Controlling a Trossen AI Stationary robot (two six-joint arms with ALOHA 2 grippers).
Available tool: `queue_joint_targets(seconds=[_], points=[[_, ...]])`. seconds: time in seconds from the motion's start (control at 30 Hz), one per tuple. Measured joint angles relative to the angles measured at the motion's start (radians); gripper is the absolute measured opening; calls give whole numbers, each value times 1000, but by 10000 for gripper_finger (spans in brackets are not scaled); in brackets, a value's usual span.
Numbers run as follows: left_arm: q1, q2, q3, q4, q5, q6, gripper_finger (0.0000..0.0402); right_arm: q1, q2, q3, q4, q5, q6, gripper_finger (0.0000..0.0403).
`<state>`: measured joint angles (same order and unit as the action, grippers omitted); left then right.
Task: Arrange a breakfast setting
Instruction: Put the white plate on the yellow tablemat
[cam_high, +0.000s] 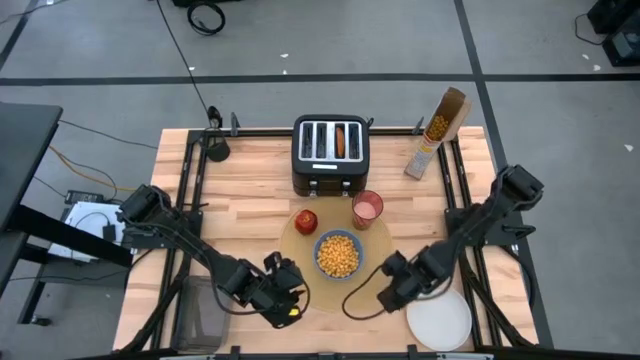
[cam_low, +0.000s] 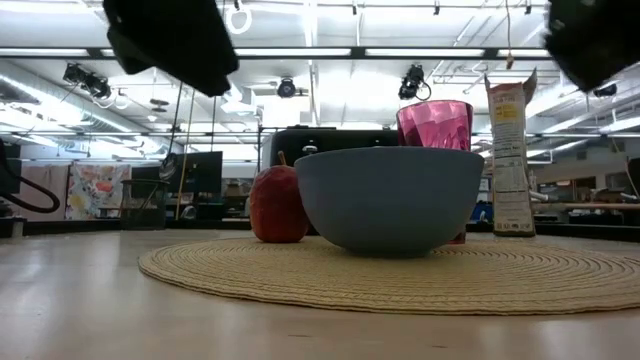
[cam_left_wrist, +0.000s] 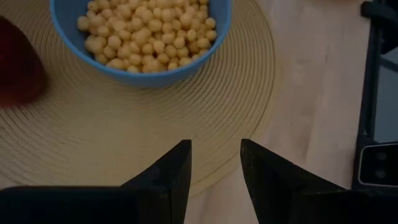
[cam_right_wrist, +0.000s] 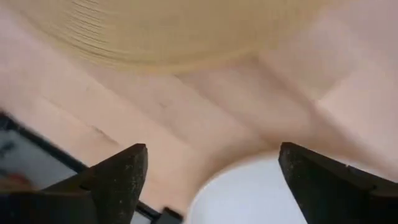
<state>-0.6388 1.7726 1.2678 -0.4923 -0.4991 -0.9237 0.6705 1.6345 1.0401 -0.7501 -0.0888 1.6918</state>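
Hovering spread-fingered over the white plate (cam_high: 440, 320) to fetch it, right gripper (cam_high: 385, 291) sits beside the placemat (cam_high: 300, 240), left gripper (cam_high: 287, 292) part-open and empty, cereal bowl (cam_high: 338, 255), apple (cam_high: 306, 221), pink cup (cam_high: 367, 209) already set beyond.

On the tabletop (cam_high: 250, 170) lie one placemat (cam_high: 300, 245), one blue bowl (cam_high: 338, 255) of cereal, one red apple (cam_high: 306, 221) and one pink cup (cam_high: 367, 209). There is also one white plate (cam_high: 440, 320), one black toaster (cam_high: 330, 155) and one cereal box (cam_high: 436, 132).
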Motion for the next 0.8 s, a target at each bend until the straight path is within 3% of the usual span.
queue_joint_targets(seconds=[0.27, 0.53, 0.8], points=[[0, 0, 0, 24, -10, 13, 144, 91, 89, 0, 2, -44, 327, 270], [8, 0, 0, 28, -9, 46, 144, 95, 200, -1, 97, -142, 386, 173], [-8, -51, 1, 26, 6, 28, 144, 126, 207, 1, 170, -106, 464, 64]])
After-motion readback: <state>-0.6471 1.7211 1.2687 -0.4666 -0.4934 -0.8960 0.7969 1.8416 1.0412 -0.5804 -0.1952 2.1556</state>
